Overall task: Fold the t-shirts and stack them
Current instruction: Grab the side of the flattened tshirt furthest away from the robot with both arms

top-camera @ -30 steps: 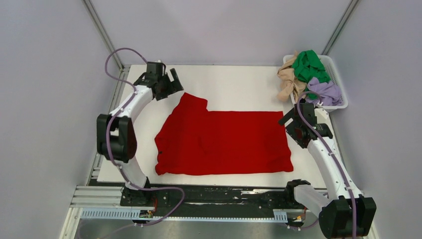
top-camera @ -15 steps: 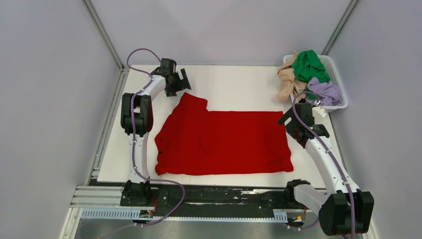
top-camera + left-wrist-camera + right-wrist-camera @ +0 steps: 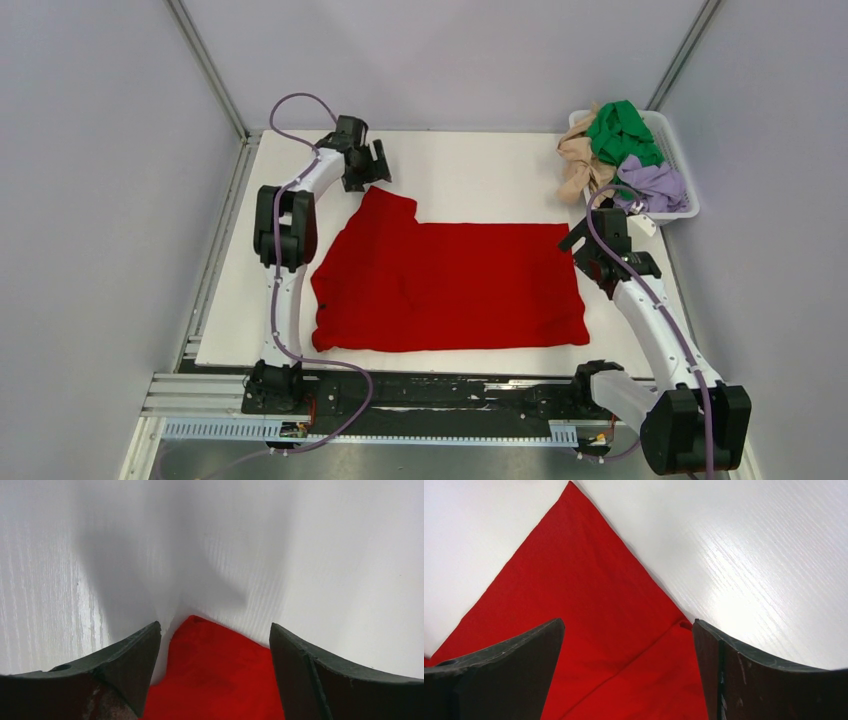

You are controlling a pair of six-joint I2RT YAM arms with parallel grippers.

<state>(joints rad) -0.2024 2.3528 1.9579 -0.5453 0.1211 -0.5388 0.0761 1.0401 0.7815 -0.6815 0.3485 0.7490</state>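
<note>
The red t-shirt [image 3: 450, 285] lies flat on the white table, one sleeve sticking out at its far left. My left gripper [image 3: 378, 172] is open just above that sleeve's far tip; the tip [image 3: 215, 670] shows between its fingers. My right gripper [image 3: 580, 240] is open over the shirt's far right corner; red cloth with a fold line [image 3: 624, 655] lies between its fingers. The green [image 3: 620, 132], beige-tan [image 3: 580, 160] and lavender [image 3: 655, 185] t-shirts are heaped in the basket.
A white plastic basket [image 3: 685, 205] stands at the table's far right corner, close behind my right gripper. The white tabletop [image 3: 480, 165] runs behind the shirt. Metal frame posts rise at both back corners.
My left arm has moved a little right and down, bringing its gripper to the sleeve tip. My right gripper has barely moved. The shirt lies as before.
</note>
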